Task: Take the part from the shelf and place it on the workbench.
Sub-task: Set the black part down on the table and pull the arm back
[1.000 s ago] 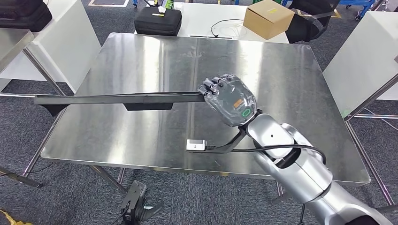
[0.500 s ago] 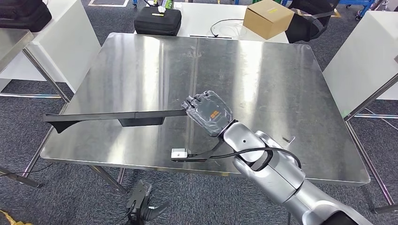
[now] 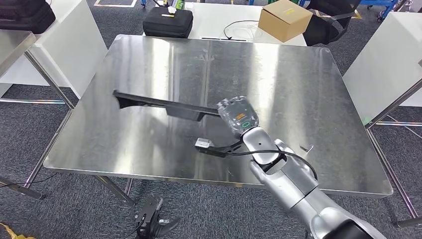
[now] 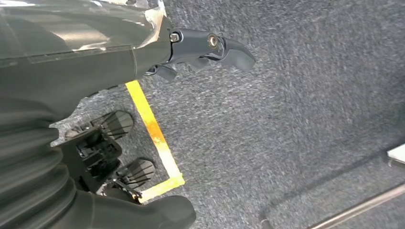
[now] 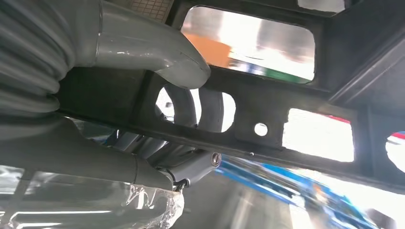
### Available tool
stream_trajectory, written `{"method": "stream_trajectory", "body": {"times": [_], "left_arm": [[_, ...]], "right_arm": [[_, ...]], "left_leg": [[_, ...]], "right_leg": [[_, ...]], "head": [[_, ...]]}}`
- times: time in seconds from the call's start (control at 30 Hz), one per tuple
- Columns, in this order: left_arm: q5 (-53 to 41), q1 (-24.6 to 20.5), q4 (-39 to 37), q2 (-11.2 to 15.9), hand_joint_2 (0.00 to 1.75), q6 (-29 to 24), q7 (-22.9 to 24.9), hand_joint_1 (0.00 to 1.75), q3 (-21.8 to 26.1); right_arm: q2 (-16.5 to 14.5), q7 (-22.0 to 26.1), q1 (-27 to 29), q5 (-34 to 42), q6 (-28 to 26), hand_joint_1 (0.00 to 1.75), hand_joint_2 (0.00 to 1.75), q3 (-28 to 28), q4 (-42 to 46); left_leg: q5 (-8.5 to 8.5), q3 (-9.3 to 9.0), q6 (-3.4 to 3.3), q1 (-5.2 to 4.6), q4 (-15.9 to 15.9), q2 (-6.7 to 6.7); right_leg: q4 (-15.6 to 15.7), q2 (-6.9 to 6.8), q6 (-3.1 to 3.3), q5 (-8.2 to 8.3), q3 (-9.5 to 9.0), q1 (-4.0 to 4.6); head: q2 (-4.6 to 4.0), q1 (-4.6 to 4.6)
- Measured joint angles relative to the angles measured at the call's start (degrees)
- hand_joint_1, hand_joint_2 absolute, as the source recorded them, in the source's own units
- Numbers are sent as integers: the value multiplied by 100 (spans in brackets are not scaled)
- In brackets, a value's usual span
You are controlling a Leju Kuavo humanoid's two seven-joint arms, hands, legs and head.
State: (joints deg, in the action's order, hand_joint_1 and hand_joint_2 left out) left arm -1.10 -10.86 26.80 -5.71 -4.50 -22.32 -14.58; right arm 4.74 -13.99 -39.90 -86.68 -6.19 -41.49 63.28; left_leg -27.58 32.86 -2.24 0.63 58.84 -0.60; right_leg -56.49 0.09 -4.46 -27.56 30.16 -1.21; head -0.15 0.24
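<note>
A bare steel workbench (image 3: 149, 64) with a brushed, reflective top stands on grey carpet (image 3: 64, 209). Beyond its far edge a white table (image 3: 219, 17) carries a black case (image 3: 167, 22), a loop of cable (image 3: 239, 27) and a cardboard box (image 3: 284, 19). White panels flank the workbench on both sides, and the robot's dark left hand shows above the carpet below the near edge.

The right hand (image 3: 238, 115) reaches in over the near right part of the workbench, its fingers closed around one end of the part (image 3: 159, 103), a long black bar with a block-like bulge on its underside near the middle. The part stretches from the hand toward the left edge of the workbench, its far end over the left middle of the top; whether it touches the steel cannot be told. In the right wrist view the grey thumb (image 5: 157, 52) lies over the part's black frame (image 5: 267, 131) and darker fingers (image 5: 184, 107) pass through one of its cut-outs.

The left hand (image 4: 205, 47) hangs over the carpet beside a yellow floor line (image 4: 153, 133), holding nothing, its fingers loosely bent.
</note>
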Motion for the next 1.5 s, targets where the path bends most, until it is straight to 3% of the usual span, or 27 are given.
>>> {"method": "stream_trajectory", "body": {"times": [0.23,0.4,0.53,0.97,1.17,1.37,1.5], "left_arm": [[-86,97,-53,26,175,-1,-37,0,68],[-218,183,-114,44,175,44,-86,0,123],[-249,183,-161,80,175,101,-125,0,141],[-507,183,-238,122,175,-27,-310,0,179],[-718,161,-245,126,175,-218,-310,0,130],[-785,102,-245,121,175,-220,-310,0,110],[-810,75,-245,107,175,-144,-302,0,95]], "right_arm": [[505,-112,484,-292,-255,175,175,1376,-132],[1165,90,1180,63,-791,175,175,2724,60],[1440,226,1711,264,-952,175,175,3378,334],[1667,1093,2387,969,-953,175,175,3753,786],[1812,1352,2417,1095,-960,175,175,3698,817],[1769,1627,2147,1162,-900,175,175,3411,911],[1682,1675,1906,1113,-738,0,0,3058,1090]], "left_leg": [[-1,8,0,-4,3,-29],[-2,24,-1,-7,3,-58],[-5,24,-4,-7,2,-34],[-1,22,1,-2,0,-29],[0,23,1,-6,0,-29],[0,21,2,-4,0,-26],[4,21,6,0,0,-29]], "right_leg": [[4,-23,-1,-1,8,-4],[5,-51,-2,-3,4,-5],[5,-29,-3,-2,13,-5],[-1,-25,-2,-2,18,0],[0,-25,-3,-2,17,-4],[-3,-22,-3,-1,19,-2],[-5,-25,-2,-1,18,0]], "head": [[0,-2],[0,1],[0,-2],[0,-2],[0,-1],[0,-2],[0,-2]]}}
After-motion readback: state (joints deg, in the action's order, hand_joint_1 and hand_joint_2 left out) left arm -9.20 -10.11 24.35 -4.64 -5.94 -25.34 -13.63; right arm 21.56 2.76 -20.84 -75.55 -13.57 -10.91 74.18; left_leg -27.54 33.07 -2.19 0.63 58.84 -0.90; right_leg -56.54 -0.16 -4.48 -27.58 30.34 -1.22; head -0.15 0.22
